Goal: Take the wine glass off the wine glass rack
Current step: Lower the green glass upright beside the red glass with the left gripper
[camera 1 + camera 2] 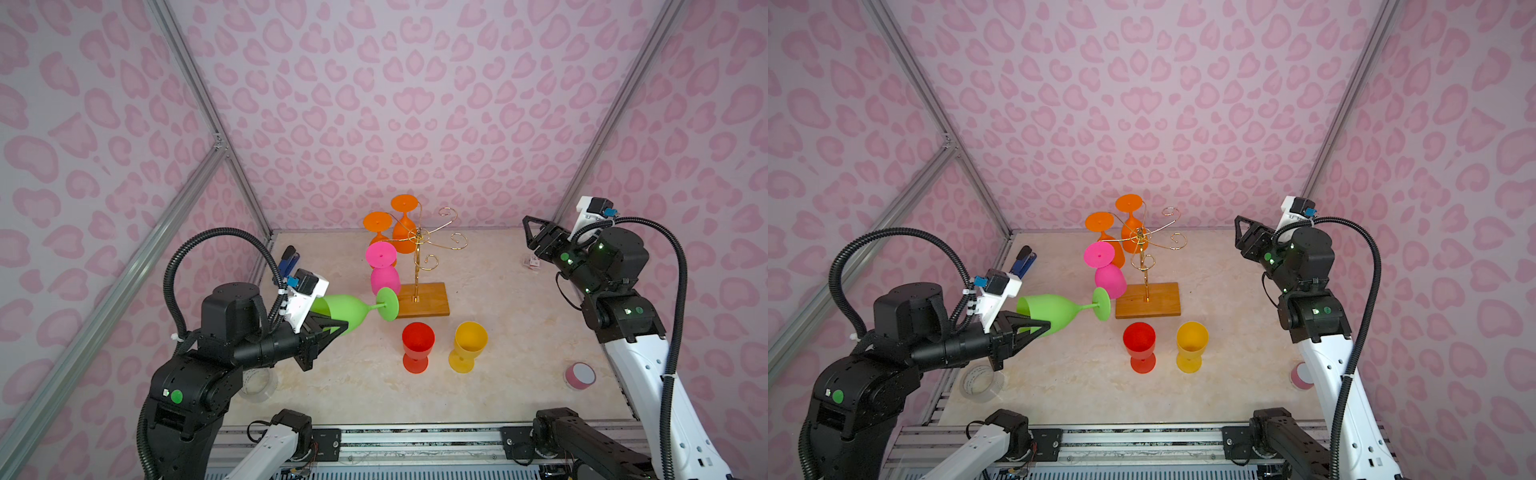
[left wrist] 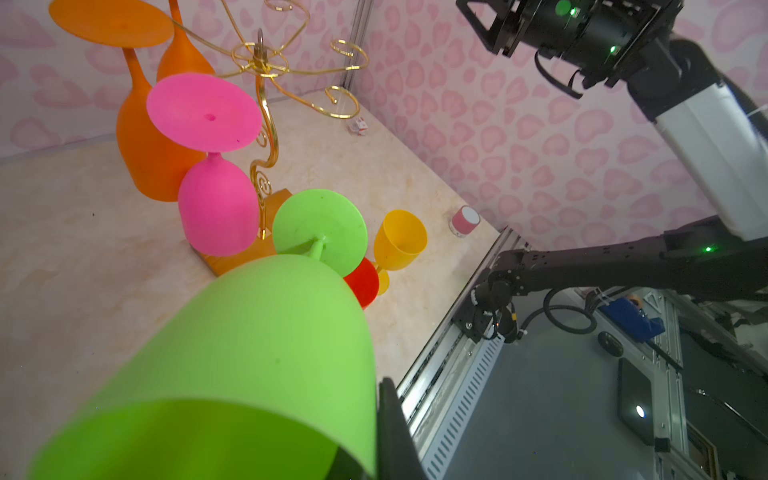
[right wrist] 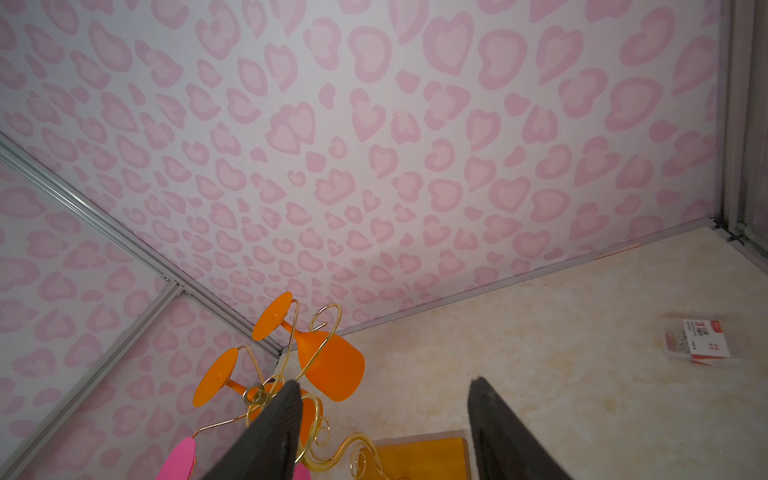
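The wine glass rack (image 1: 417, 266) (image 1: 1145, 266) is a gold wire stand on a wooden base (image 1: 428, 301). A pink glass (image 1: 384, 278) (image 2: 216, 203) and two orange glasses (image 1: 403, 232) (image 3: 332, 365) hang upside down from its arms. My left gripper (image 1: 338, 324) (image 1: 1044, 326) is shut on the rim of a green wine glass (image 1: 349, 309) (image 2: 257, 332). That glass lies level in the air, off the rack, with its foot close to the pink bowl. My right gripper (image 1: 528, 232) (image 3: 386, 382) stands open and empty, raised to the right of the rack.
A red glass (image 1: 417, 345) and a yellow glass (image 1: 469, 343) stand upright in front of the rack base. A clear tape roll (image 1: 257, 386), a blue stapler (image 1: 289, 259), a pink tape roll (image 1: 579, 376) and a small packet (image 3: 702, 343) lie near the table edges.
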### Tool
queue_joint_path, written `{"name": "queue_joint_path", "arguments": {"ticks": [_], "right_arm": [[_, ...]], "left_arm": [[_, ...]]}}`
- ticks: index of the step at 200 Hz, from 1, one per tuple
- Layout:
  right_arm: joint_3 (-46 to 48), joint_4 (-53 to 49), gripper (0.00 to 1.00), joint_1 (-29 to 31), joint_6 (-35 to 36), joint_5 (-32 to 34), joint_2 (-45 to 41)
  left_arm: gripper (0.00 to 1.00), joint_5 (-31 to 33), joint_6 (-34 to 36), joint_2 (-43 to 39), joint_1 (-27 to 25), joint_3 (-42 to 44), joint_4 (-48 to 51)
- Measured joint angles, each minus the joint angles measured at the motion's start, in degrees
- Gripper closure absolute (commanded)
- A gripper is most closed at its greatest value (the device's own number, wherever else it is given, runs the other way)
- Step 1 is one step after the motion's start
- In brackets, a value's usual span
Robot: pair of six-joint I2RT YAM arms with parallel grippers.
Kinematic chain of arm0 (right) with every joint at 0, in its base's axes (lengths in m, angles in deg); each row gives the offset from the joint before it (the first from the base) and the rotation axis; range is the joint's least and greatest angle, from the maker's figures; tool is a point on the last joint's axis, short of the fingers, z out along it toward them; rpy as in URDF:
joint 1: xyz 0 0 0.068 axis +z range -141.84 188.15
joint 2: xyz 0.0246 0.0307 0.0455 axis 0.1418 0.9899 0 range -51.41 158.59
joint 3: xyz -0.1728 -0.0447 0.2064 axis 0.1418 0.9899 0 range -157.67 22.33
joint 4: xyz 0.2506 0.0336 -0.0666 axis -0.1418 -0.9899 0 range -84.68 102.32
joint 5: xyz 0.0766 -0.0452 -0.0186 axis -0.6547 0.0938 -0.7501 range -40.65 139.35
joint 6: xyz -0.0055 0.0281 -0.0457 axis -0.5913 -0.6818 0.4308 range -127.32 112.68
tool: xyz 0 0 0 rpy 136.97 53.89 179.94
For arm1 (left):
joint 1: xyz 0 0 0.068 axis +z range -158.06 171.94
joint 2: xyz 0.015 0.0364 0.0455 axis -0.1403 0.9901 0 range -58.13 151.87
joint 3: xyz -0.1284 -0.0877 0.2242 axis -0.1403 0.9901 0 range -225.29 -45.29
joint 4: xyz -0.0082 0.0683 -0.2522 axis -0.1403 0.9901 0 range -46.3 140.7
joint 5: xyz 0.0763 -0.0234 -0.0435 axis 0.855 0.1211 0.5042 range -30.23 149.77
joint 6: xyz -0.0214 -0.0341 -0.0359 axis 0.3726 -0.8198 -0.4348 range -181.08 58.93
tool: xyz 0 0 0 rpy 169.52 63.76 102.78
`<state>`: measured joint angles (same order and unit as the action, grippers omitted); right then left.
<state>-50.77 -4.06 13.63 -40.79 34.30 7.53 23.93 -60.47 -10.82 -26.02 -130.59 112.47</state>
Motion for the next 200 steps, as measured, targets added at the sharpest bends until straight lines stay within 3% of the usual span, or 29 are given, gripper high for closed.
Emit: {"name": "queue_joint_path", "arguments": {"ticks": [74,117,200], "right_arm": [[2.5,0.2,0.36,-0.3,-0.7,0.0,0.6],[3.2,0.2,0.36,-0.8,-0.7,0.0,0.9],[5.0,0.3,0.36,-1.9,-1.4,-0.3,0.9]], "left_arm": [[0.98,13.8,1.2,7.6,-6.3,5.7,3.8],[0.98,22.4,-1.8,14.1,-15.1,10.3,3.5],[0.98,30.7,-9.1,22.5,-24.5,15.5,-1.6]]}}
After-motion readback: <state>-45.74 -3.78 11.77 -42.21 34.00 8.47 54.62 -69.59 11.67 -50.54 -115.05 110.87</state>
